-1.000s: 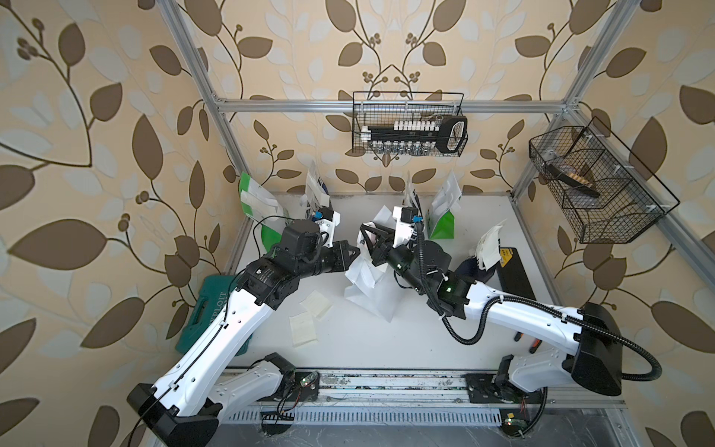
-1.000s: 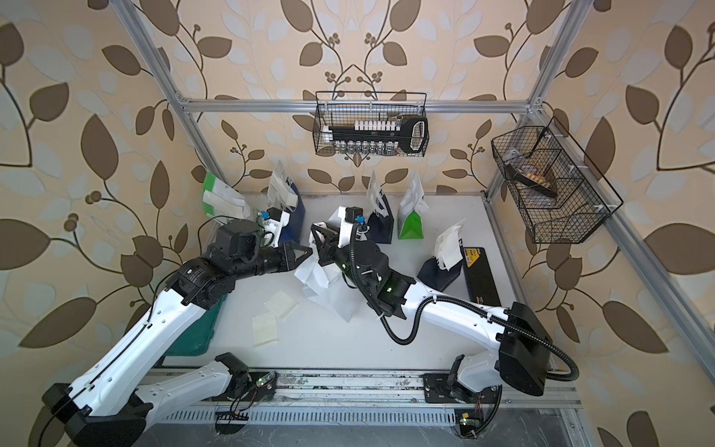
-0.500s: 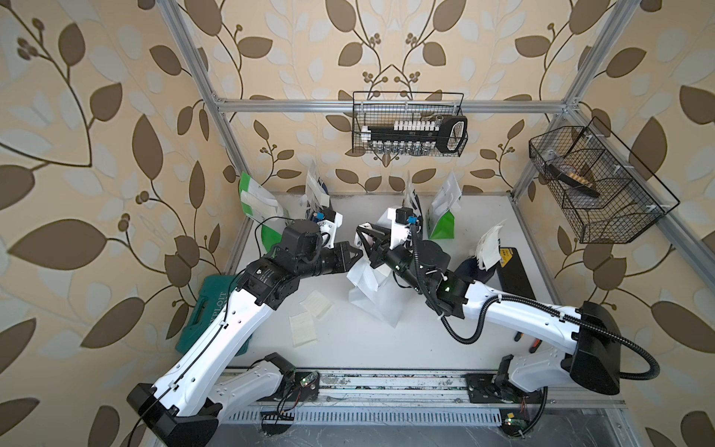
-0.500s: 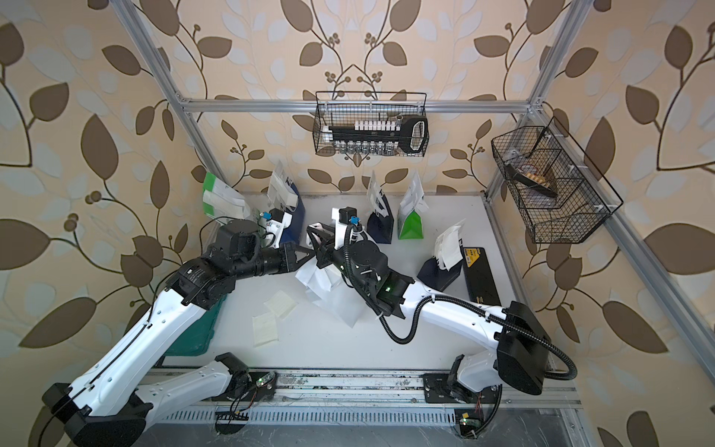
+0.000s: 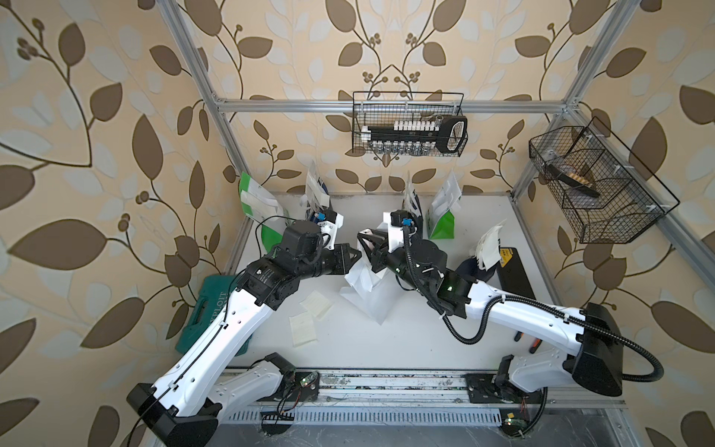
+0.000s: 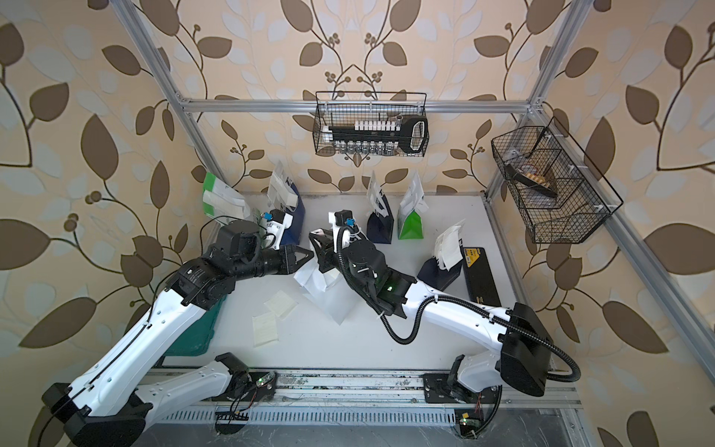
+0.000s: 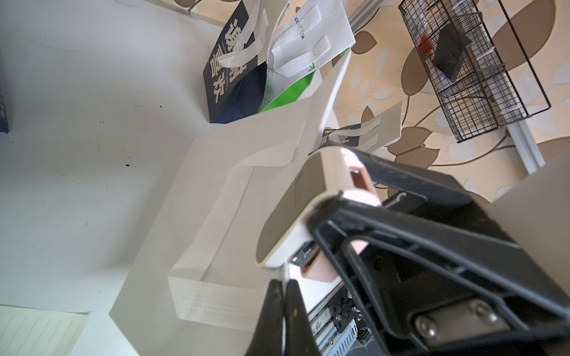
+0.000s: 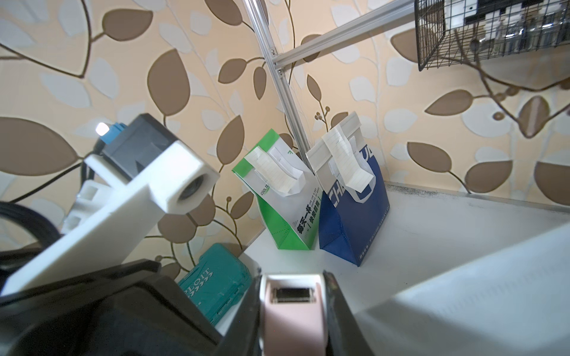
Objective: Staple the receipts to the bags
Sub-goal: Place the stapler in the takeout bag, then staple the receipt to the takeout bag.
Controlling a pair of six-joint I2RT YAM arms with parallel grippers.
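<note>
At the middle of the worktop (image 5: 406, 348), a plain white bag (image 5: 367, 298) leans tilted, its upper end rising between the 2 hands. The left hand (image 5: 354, 257) reaches in from the left side with its fingers (image 7: 279, 296) pressed together right at the bag's top edge, next to a white strap handle (image 7: 216, 222). Whether paper is nipped between them cannot be told. The right hand (image 5: 367, 247) comes from the opposite side, pinching a white-and-pink stapler (image 7: 296, 197). The right wrist view shows the stapler (image 8: 293, 320) clamped between the 2 black fingers. The stapler's front end hangs over the bag's upper edge, just beside the left hand's fingertips.

2 loose receipts (image 5: 317, 303) (image 5: 303, 328) lie flat on the worktop just to the left of the white bag, below the left arm and apart from both hands. Along the back wall stand a green-and-white bag (image 8: 277, 197) and a navy bag (image 8: 351, 203), each with a receipt hanging at its top. A teal case (image 5: 209, 309) lies at the worktop's left edge.
</note>
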